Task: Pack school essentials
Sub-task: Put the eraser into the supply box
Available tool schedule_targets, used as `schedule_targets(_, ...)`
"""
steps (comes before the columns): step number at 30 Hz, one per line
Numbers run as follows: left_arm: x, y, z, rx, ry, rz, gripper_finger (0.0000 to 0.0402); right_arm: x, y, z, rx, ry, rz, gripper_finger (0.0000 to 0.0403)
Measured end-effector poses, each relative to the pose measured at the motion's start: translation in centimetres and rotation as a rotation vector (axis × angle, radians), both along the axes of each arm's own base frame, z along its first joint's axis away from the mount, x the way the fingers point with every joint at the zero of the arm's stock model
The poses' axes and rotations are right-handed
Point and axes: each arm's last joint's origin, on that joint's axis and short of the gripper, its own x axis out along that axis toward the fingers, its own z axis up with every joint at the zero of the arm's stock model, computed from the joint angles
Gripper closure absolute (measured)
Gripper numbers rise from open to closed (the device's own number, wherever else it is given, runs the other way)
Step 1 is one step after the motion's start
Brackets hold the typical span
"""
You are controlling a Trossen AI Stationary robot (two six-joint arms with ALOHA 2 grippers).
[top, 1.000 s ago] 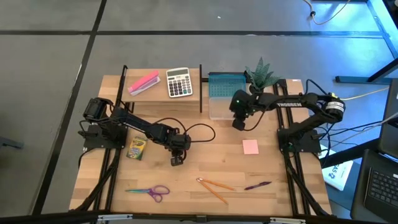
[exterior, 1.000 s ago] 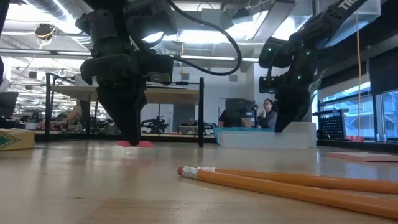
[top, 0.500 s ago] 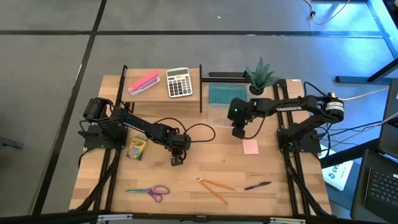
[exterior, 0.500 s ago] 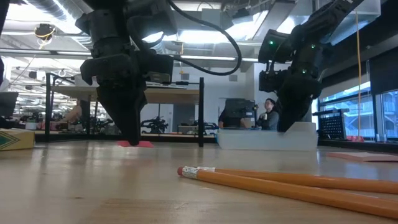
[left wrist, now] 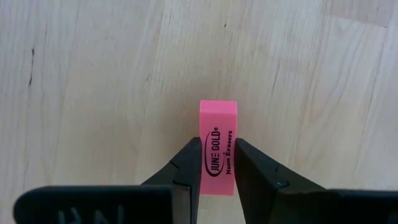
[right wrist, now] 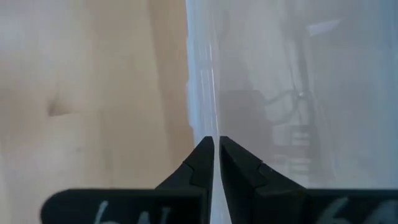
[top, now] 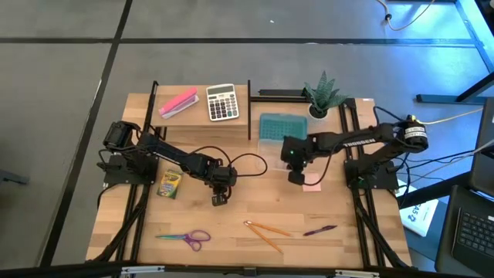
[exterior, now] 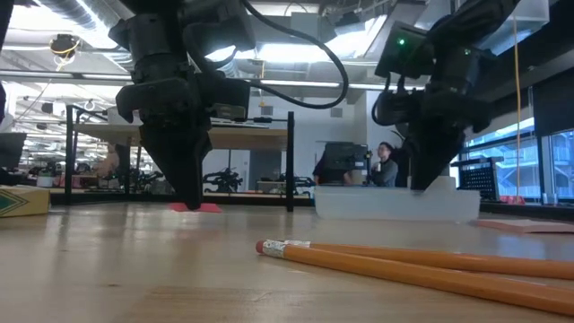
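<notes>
- Left gripper (top: pixel 220 199): down at the table (top: pixel 255 207) near its middle, fingers (left wrist: pixel 186 174) closed on a small pink eraser (left wrist: pixel 218 147). The eraser stands on the wood between the fingertips; its printed face shows in the left wrist view.
- Right gripper (top: pixel 296 176): fingers (right wrist: pixel 202 163) pinched on the thin wall of a clear plastic bin (top: pixel 274 131), as the right wrist view shows. In the high view the gripper sits at the bin's near side, right of the table's middle.
- Clear bin: lies toward the table's back edge, just beside a small potted plant (top: pixel 323 94) near the back right corner. A teal patterned surface shows behind it.
- Pink notepad (top: pixel 312 182): flat on the table, partly under the right gripper, toward the right edge.
- Crayon box (top: pixel 168 184): near the left edge, just left of the left arm's forearm.
- Purple-handled scissors (top: pixel 187 238): near the front left corner, well apart from both grippers.
- Two orange pencils (top: pixel 266 232): near the front edge, centre; eraser tips toward the left.
- Purple pen (top: pixel 319 230): just right of the pencils, near the front edge.
- Calculator (top: pixel 222 102) and a long pink block (top: pixel 177 103): at the back edge, left of centre.
- A person (exterior: pixel 387 163) sits in the room behind the table.
</notes>
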Motion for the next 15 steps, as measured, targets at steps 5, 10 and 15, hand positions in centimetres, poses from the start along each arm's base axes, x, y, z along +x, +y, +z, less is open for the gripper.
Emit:
schedule_targets(5, 0.0, 0.0, 0.0, 0.0, 0.0, 0.0, 0.0329, 0.1, 1.6, 0.0, 0.017, 0.004, 0.021, 0.0373)
schedule_targets(10, 0.0, 0.0, 0.0, 0.0, 0.0, 0.0, 0.0329, 0.0, 3.2, 0.0, 0.035, 0.009, 0.042, 0.0373)
schedule_targets(15, 0.0, 0.0, 0.0, 0.0, 0.0, 0.0, 0.0329, -0.1, 4.8, 0.0, 0.04, 0.011, 0.091, 0.0373)
